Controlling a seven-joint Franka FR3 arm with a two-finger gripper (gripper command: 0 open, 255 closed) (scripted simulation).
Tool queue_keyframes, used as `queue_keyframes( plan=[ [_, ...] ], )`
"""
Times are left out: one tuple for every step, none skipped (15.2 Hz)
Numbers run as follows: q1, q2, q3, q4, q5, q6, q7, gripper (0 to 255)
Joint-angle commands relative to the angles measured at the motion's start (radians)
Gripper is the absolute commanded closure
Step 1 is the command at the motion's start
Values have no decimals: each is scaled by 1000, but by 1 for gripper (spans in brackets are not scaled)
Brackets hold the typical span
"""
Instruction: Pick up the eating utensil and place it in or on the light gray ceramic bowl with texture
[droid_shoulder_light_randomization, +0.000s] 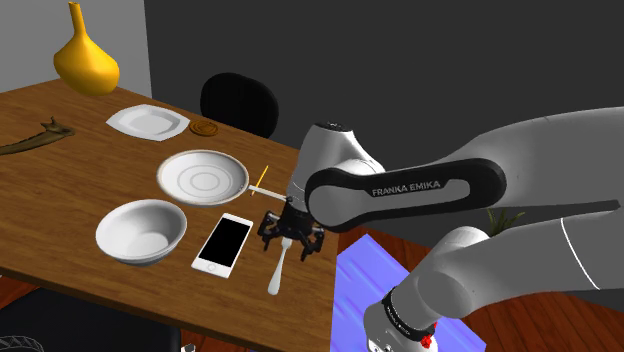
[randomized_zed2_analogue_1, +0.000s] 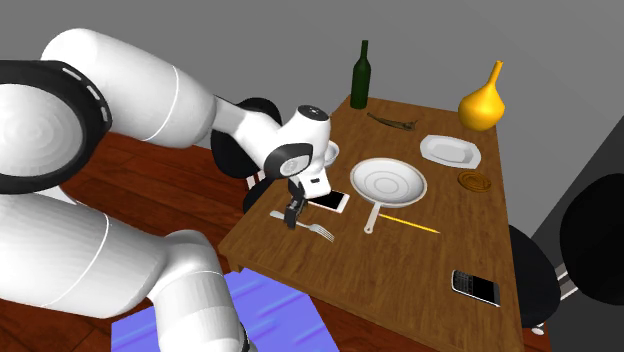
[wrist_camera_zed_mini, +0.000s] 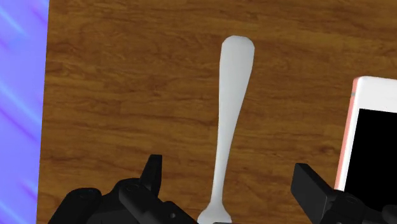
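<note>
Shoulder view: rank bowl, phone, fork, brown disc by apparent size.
1. Bowl
2. Phone
3. Fork and brown disc: not ranked. The fork is long but thin and nearer the camera, and the disc sits farther back.

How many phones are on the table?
2. A white phone lies beside the fork; a black phone lies near the table edge, at the second exterior view's lower right. The arm may hide others.

Wooden table (droid_shoulder_light_randomization: 60, 180), grey walls (droid_shoulder_light_randomization: 400, 60), black chairs (droid_shoulder_light_randomization: 238, 100)
</note>
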Motion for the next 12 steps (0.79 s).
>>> queue_keyframes(
  plan=[
    [1,26,15,-11,9,39,2,0],
    [1,40,21,-16,13,58,2,0],
    [1,54,28,-21,17,78,1,0],
    [1,62,32,-24,19,89,1,0],
    [1,62,32,-24,19,89,1,0],
    [1,62,32,-24,19,89,1,0],
    [1,62,32,-24,19,89,1,0],
    [1,62,32,-24,19,89,1,0],
    [1,62,32,-24,19,89,1,0],
    [1,62,32,-24,19,89,1,0],
    [1,62,32,-24,19,89,1,0],
    [1,62,32,-24,19,89,1,255]
  ],
)
